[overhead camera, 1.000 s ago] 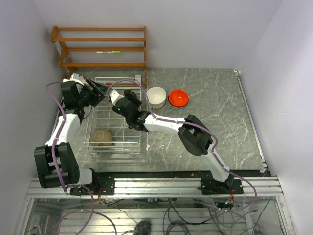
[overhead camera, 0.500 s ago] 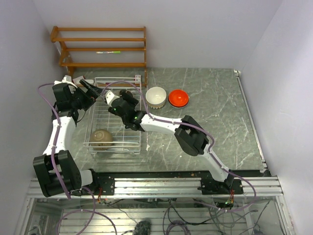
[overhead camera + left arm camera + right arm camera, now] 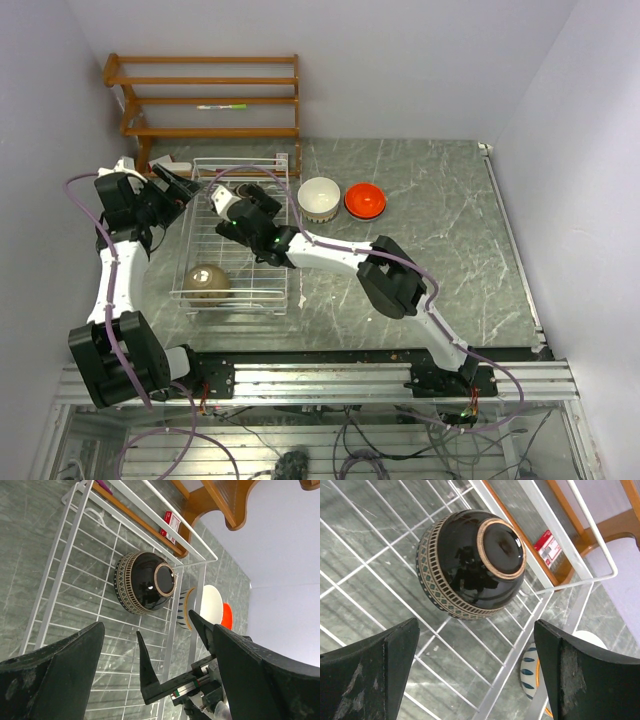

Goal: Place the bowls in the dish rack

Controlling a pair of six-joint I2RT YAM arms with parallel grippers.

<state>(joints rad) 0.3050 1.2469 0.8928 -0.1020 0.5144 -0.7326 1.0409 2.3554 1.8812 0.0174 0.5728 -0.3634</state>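
Because both arms crowd the rack's (image 3: 240, 160) far end, I judge a clash between them the main risk; a low sweep could also knock the black bowl (image 3: 472, 562), which lies inverted on the wires there. Right jaws: wide, empty, above that bowl. Left jaws: wide, empty. The white bowl (image 3: 320, 198) and orange bowl (image 3: 365, 200) are on the counter (image 3: 440, 250).

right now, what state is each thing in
black bowl: upside down in the dish rack
tan bowl: in the rack, near end
white bowl: upright on the table, outside rack
orange bowl: on the table, outside rack
left claw: open, empty
right claw: open, empty, over black bowl
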